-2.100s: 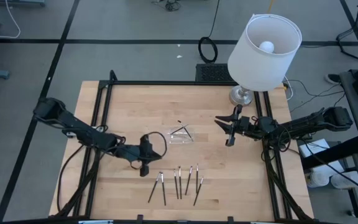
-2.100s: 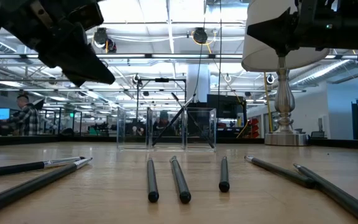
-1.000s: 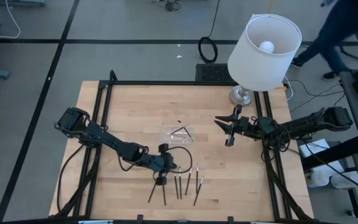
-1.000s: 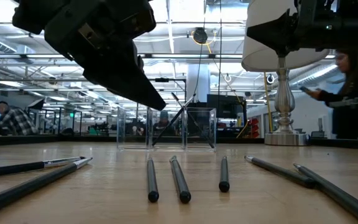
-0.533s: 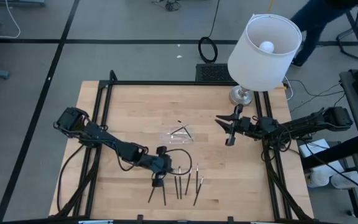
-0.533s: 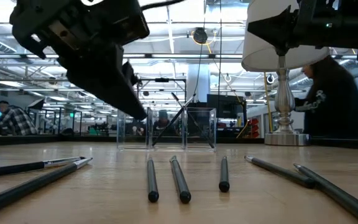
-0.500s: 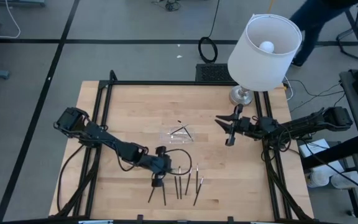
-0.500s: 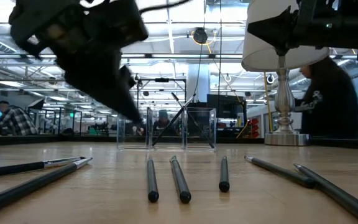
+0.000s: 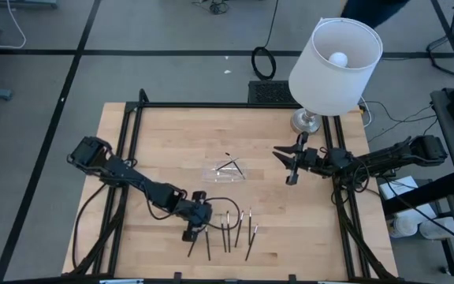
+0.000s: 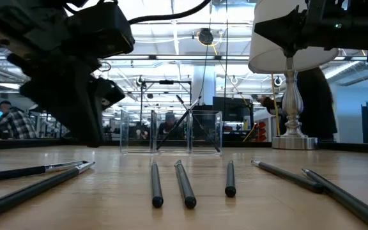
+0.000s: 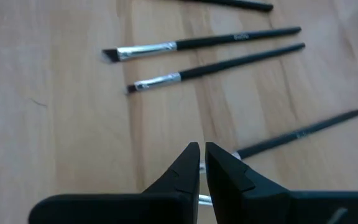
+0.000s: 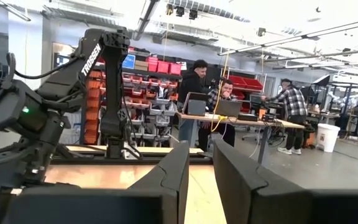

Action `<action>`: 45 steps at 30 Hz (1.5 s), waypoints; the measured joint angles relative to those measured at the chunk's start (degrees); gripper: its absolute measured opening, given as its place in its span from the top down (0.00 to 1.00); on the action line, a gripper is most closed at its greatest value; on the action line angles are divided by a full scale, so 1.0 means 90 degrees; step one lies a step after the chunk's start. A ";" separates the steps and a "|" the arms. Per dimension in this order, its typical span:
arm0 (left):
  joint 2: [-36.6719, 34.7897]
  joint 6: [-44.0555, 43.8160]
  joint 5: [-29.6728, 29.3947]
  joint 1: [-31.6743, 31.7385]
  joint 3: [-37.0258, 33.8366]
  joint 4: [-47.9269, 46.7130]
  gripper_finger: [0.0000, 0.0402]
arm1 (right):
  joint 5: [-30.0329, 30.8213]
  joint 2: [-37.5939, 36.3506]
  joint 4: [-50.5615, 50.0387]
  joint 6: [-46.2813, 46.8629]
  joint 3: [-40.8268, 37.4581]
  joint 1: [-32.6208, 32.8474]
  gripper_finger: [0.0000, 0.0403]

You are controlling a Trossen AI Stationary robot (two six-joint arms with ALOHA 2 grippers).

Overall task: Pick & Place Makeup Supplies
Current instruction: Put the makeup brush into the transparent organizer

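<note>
The wooden bench (image 9: 164, 150) is carrying both arms and the makeup supplies, with a white-shaded lamp (image 9: 333, 67) standing at its far right corner. The left arm (image 9: 132, 183) is reaching diagonally from the left edge toward the near edge. The right arm (image 9: 385, 160) is waiting along the right edge, its right gripper (image 9: 290, 166) hanging near the lamp base; the right wrist view is showing its fingers (image 12: 173, 171) standing a narrow gap apart, gripping nothing.

A small clear tray (image 9: 227, 170) is lying near the bench centre with a dark stick or two across it. The makeup supplies (image 9: 228, 230) are lying fanned out near the near edge, about seven dark sticks, well apart from the tray. The left gripper (image 9: 191, 231) is descending at the leftmost sticks of this fan. In the left wrist view its fingertips (image 11: 190, 155) are standing nearly together, and a silver-banded brush (image 11: 297, 134) is passing just beneath them; whether they are already pinching it cannot be told.

Judged risks: the thin brush is lying flat on the wood, so the tips may be scraping the bench or closing above the shaft. A glancing contact may be rolling the round stick away or nudging the two brushes (image 11: 210, 53) beyond.
</note>
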 joint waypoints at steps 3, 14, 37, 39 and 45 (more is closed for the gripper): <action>0.0000 0.0290 0.0001 -0.0081 0.0000 -0.0084 0.92 | 0.0000 0.0000 -0.0063 -0.0002 0.0000 0.0000 0.84; 0.0000 0.0764 -0.0006 -0.0156 0.0000 -0.0121 0.92 | 0.0010 0.0000 -0.0031 -0.0083 0.0000 0.0000 0.84; 0.0000 -0.0330 -0.0321 -0.0114 0.0000 -0.0118 0.92 | 0.0000 0.0000 -0.0150 0.0199 0.0000 0.0000 0.85; 0.0000 -0.0409 -0.0324 -0.0073 0.0000 -0.0118 0.92 | 0.0000 0.0000 -0.0150 0.0199 0.0000 0.0000 0.85; 0.0000 -0.0428 -0.0322 -0.0052 0.0000 -0.0146 0.92 | 0.0000 0.0000 -0.0231 0.0158 0.0000 0.0000 0.85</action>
